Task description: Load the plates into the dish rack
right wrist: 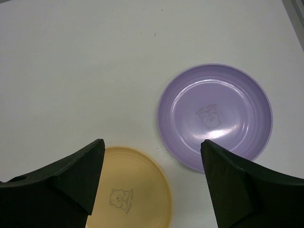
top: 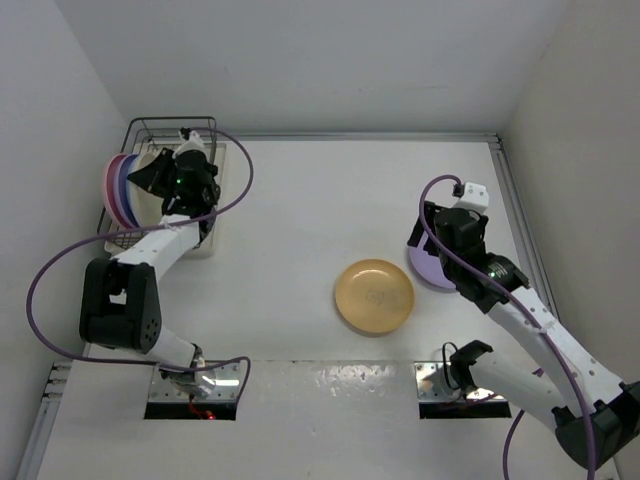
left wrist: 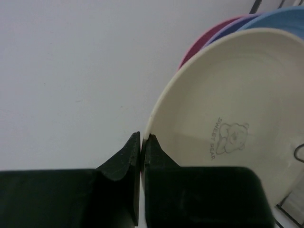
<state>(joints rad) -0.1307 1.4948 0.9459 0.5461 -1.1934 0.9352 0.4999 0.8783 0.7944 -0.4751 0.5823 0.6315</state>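
Nearly shut on the left, spread wide on the right.
Left gripper (left wrist: 143, 138) pinches the rim of the cream plate (left wrist: 228, 95), upright in the dish rack (top: 165, 125) beside the blue plate (left wrist: 280, 19); right gripper (right wrist: 153, 145) hangs empty above the lilac plate (right wrist: 216, 116) and orange-yellow plate (right wrist: 128, 190) lying on the table (right wrist: 71, 71).

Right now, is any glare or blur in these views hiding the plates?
Top external view: sharp, even light, with glare only on the table at its near edge. Right wrist view: a small shine on the lilac plate, its print still visible. Left wrist view: the cream plate is close and slightly soft, and the left hand is dark and featureless.
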